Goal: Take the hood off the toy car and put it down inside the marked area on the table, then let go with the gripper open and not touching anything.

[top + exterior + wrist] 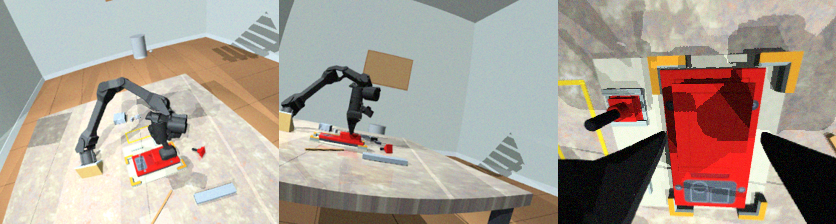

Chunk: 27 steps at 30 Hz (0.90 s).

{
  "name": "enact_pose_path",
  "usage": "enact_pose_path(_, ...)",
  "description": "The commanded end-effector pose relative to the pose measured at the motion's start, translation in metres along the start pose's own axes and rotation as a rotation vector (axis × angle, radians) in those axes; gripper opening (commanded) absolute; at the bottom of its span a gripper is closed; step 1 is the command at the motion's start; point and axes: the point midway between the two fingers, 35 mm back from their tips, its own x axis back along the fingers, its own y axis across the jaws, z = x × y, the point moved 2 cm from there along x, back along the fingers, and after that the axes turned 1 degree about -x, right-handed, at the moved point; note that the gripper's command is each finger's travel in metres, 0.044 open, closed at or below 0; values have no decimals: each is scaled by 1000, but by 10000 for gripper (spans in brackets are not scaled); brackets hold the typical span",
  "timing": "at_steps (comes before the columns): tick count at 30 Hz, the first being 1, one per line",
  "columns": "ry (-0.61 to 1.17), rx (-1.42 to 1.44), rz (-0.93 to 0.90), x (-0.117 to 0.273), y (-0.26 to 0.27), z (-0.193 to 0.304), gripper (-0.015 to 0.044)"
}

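The pincer [710, 150] is seen spread wide with nothing between its two dark fingers, which stand at the lower left and lower right of the wrist view, one on either side of the red hood [710, 130]. The hood is still seated on the toy car [153, 162], which lies on a pale plate with orange corner brackets [665, 62] at the centre of the top view. Whether the fingertips touch the car cannot be told. The yellow-outlined marked area [134, 134] is drawn on the bench just above the car in the top view, and a strip of it shows at the left edge of the wrist view. The arm [108, 105] is arched from a tan block [89, 169] at the lower left of the top view, its wrist pointed down over the car. The bench [431, 181] is a mottled, stone-like slab with paler stripes; around it lie a wooden plank floor [235, 72] and pale grey walls, one bearing a brown panel [388, 69]. Near the car are found a small red piece with a dark stub [199, 151] to the car's right, a flat grey bar [215, 193] at the lower right, a thin wooden stick [162, 207] below, and a small grey block [119, 118] above left. A grey cylinder [138, 46] is stood on the floor by the far wall.
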Motion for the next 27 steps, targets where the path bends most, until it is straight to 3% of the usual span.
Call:
enact_pose_path(1, -1, -3, -2, -2, 0, 0, 440)
enact_pose_path(27, -2, -3, -3, -15, 0, 0, 440)
